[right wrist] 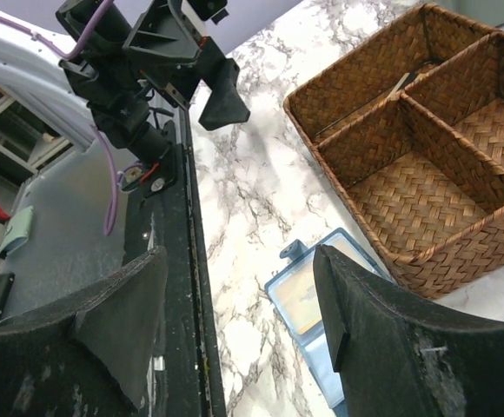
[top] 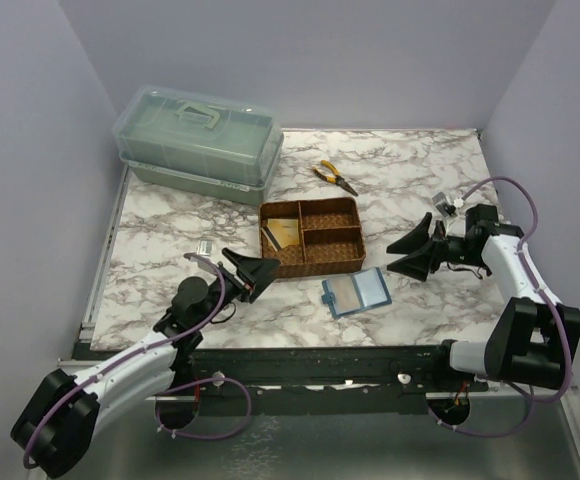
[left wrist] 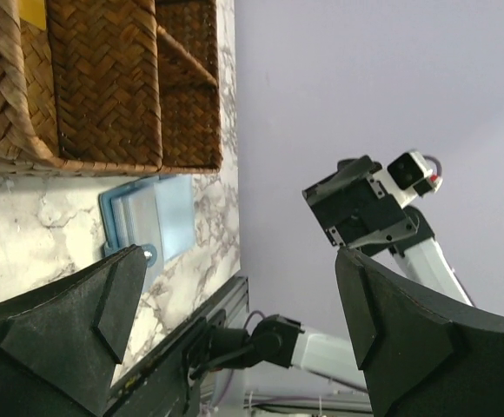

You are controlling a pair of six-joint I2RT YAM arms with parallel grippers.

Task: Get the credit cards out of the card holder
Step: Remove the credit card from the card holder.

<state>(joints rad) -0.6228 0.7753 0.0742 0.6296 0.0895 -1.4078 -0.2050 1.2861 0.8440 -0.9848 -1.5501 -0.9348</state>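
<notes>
The teal-blue card holder (top: 367, 290) lies open and flat on the marble table, in front of the woven tray. A pale card (top: 341, 293) shows in its left clear pocket. A yellowish-gold card (top: 286, 235) lies in the tray's left compartment. My left gripper (top: 257, 271) is open and empty, left of the holder and beside the tray's front left corner. My right gripper (top: 411, 251) is open and empty, right of the tray, above the table. The holder also shows in the left wrist view (left wrist: 179, 221) and the right wrist view (right wrist: 314, 357), between the open fingers.
The brown woven three-compartment tray (top: 315, 270) stands mid-table, also seen in the wrist views (left wrist: 104, 87) (right wrist: 460, 261). Yellow-handled pliers (top: 335, 177) lie behind it. A green lidded toolbox (top: 200, 140) stands at the back left. My left wrist camera is left of the tray.
</notes>
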